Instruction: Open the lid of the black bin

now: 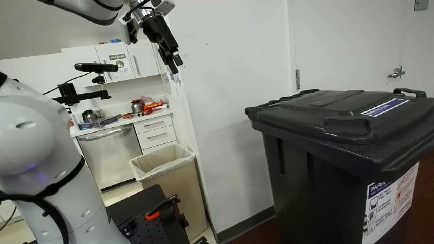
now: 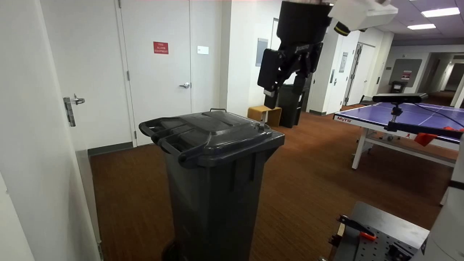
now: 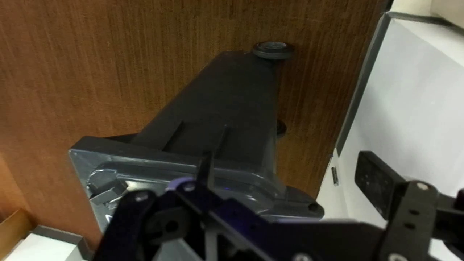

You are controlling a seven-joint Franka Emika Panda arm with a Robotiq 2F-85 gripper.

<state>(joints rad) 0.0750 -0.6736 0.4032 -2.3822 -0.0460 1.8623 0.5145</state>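
One hand [image 2: 285, 92] is spread wide; the lid [image 2: 224, 127] lies lower than it and apart from it, closed on the black bin [image 2: 217, 203].

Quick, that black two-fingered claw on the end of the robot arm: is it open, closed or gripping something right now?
Black two-fingered gripper: open, holding nothing.

Lid [image 3: 239, 185] partly behind claw [image 3: 290, 174], wrist view
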